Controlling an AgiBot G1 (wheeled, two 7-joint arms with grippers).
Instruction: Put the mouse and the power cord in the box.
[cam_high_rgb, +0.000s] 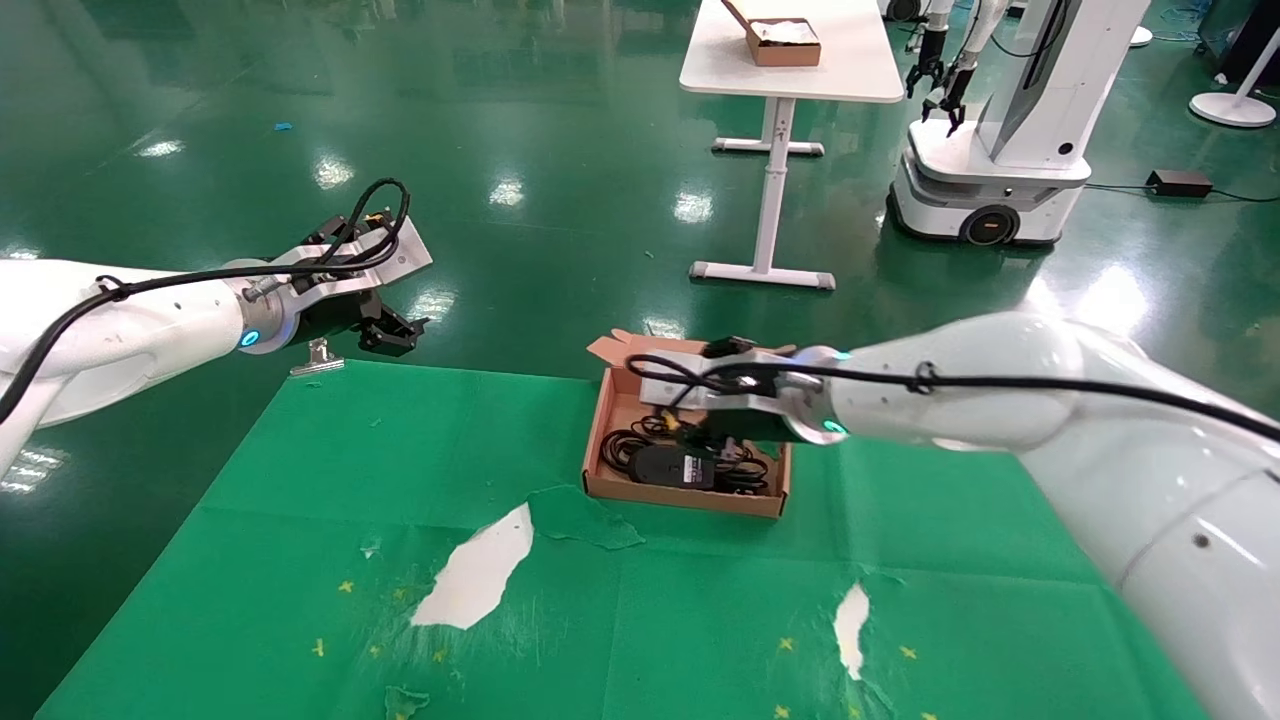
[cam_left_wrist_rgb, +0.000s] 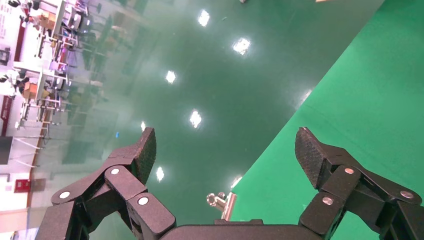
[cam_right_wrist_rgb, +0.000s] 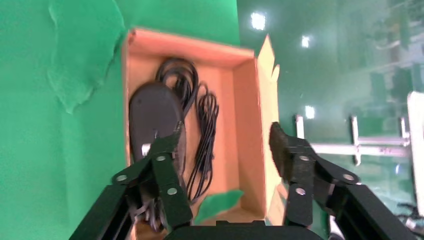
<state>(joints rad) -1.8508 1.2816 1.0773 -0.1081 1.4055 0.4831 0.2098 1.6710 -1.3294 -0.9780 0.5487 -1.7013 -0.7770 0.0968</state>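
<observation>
Mouse (cam_right_wrist_rgb: 155, 120) under spread right gripper (cam_right_wrist_rgb: 227, 142)

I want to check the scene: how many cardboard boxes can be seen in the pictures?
2. The box sits on the green cloth under the right gripper, with black cables inside. A smaller brown box is on the far white table.

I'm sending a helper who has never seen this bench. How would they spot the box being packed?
On the green table cover, look under the right gripper. The box is shallow brown cardboard holding black cables, unlike the smaller box with white contents on the far white table.
</observation>
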